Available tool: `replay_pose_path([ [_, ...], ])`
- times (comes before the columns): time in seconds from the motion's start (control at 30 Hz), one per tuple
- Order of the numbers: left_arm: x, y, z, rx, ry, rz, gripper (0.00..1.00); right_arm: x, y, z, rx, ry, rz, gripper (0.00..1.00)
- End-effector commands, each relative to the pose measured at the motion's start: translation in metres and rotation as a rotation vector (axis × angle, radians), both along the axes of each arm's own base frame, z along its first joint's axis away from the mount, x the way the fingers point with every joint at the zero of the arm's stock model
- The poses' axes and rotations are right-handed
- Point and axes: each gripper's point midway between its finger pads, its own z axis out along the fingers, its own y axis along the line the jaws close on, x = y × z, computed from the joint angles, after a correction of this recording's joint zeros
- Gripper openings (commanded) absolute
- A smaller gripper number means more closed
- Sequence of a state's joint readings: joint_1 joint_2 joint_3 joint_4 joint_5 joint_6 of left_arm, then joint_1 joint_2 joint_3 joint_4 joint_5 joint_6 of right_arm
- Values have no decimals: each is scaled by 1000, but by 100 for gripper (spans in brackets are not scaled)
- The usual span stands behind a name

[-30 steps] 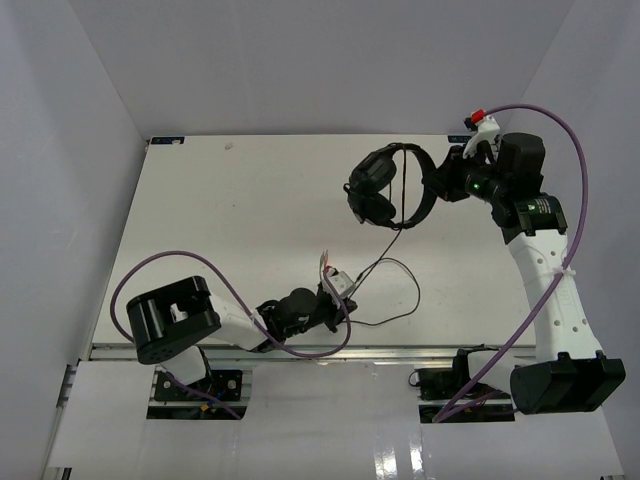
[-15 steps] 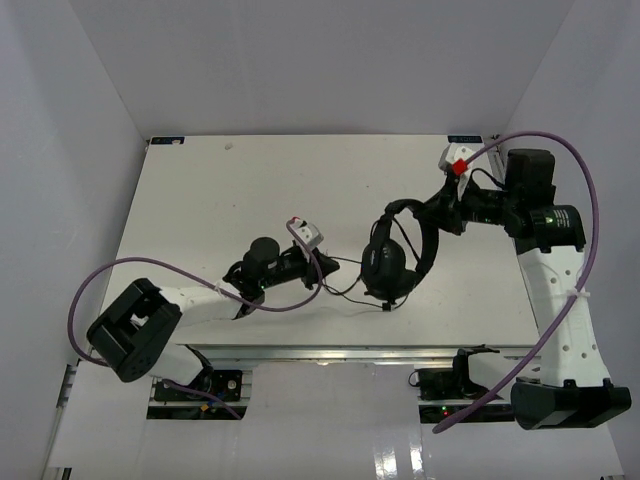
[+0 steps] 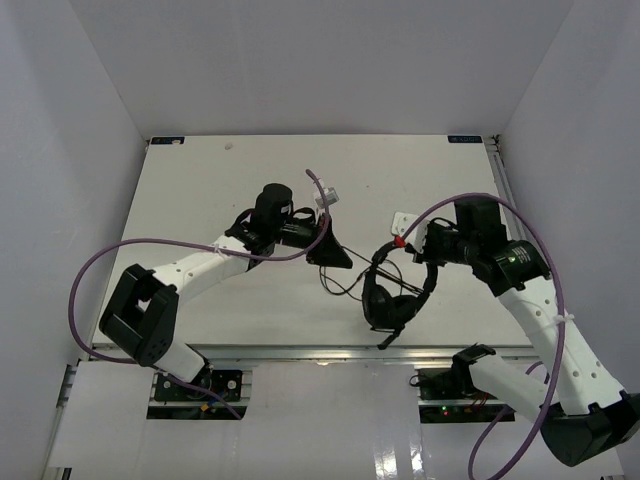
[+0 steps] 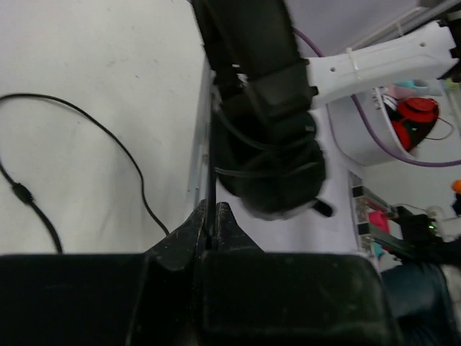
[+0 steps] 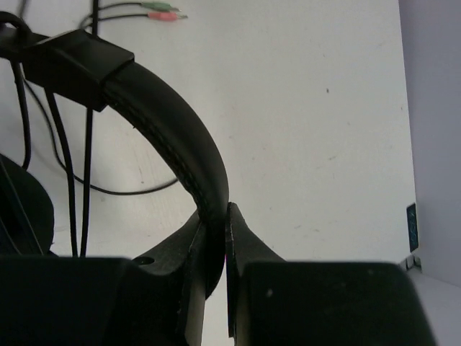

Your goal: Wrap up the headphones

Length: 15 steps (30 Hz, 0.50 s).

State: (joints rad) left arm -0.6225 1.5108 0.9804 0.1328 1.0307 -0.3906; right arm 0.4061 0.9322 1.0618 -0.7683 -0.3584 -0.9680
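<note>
The white counter [image 3: 200,190] fills most of the overhead view. The left arm [image 3: 190,270] reaches in to its middle and the right arm [image 3: 540,310] bends in from the right.

The headphones [image 3: 385,300] sit near the counter's front edge, right of centre. Their earcups [image 4: 270,158] merge into one dark mass, and I cannot tell whether they rest on the surface or hang above it.

The right claw [image 5: 216,223] is clamped tight on the headband [image 5: 158,108], which runs out of frame at the left of its wrist view. The left claw [image 4: 212,216] is pinched nearly closed on the thin black cord [image 4: 108,137]. Its own dark body blocks the bottom of that view.

Loose cord loops on the counter beside it. The small green and pink plugs [image 5: 162,12] lie at the top edge of the right wrist view, barely clear.
</note>
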Motion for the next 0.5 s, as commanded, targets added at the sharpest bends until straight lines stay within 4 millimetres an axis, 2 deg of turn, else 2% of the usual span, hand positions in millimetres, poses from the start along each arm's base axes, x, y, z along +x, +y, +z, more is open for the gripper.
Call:
replay_pose_path([
  [0.0, -30, 14, 43, -31, 167, -112, 3, 41, -25, 6, -98, -168, -242, 8],
  [0.23, -43, 8, 69, -49, 293, -124, 6, 72, -34, 24, -105, -305, -404, 8],
  [0.37, -36, 1, 88, -116, 355, -76, 11, 78, -29, 32, -82, -355, -450, 8],
  [0.47, -28, -4, 102, -164, 486, -22, 14, 83, -28, 38, -61, -394, -504, 8],
])
